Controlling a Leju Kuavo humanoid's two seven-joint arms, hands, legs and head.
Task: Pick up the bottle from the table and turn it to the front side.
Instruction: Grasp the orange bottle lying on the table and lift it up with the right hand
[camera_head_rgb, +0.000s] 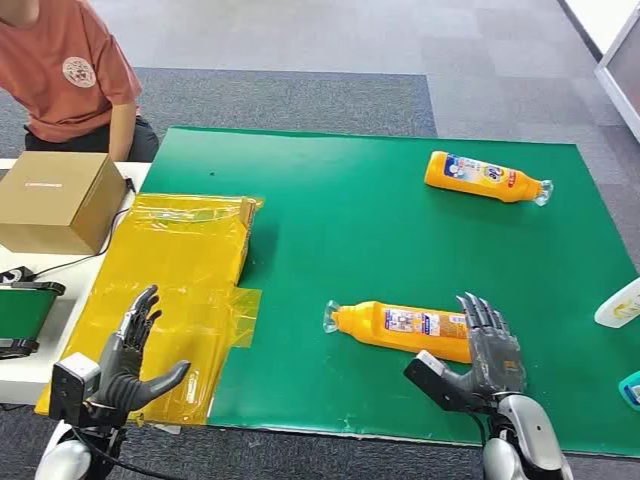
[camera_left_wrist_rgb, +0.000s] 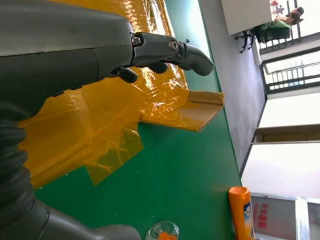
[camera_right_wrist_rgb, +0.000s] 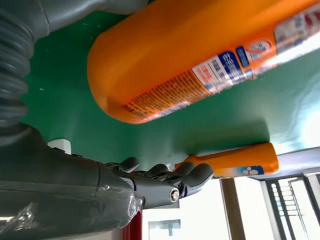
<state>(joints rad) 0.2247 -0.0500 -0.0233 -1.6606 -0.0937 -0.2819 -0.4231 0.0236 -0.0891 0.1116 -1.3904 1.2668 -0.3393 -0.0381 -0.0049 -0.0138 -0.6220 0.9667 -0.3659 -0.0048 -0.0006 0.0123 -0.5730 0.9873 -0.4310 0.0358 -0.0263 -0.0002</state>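
An orange bottle (camera_head_rgb: 392, 325) with a clear cap lies on its side on the green mat (camera_head_rgb: 362, 220), cap pointing left, near the front edge. My right hand (camera_head_rgb: 487, 355) reaches over its base end, fingers spread and the thumb stuck out to the left. In the right wrist view the bottle (camera_right_wrist_rgb: 181, 55) lies between the thumb and the fingers (camera_right_wrist_rgb: 177, 177), and they are not closed on it. My left hand (camera_head_rgb: 132, 355) hovers open over the yellow plastic sheet (camera_head_rgb: 173, 270), holding nothing; its fingers (camera_left_wrist_rgb: 170, 50) are stretched out.
A second orange bottle (camera_head_rgb: 479, 177) lies at the mat's far right. A cardboard box (camera_head_rgb: 56, 200) sits on the white table at left, with a person in an orange shirt (camera_head_rgb: 68, 70) behind it. A white object (camera_head_rgb: 623, 305) and a teal one (camera_head_rgb: 632, 388) poke in at the right edge.
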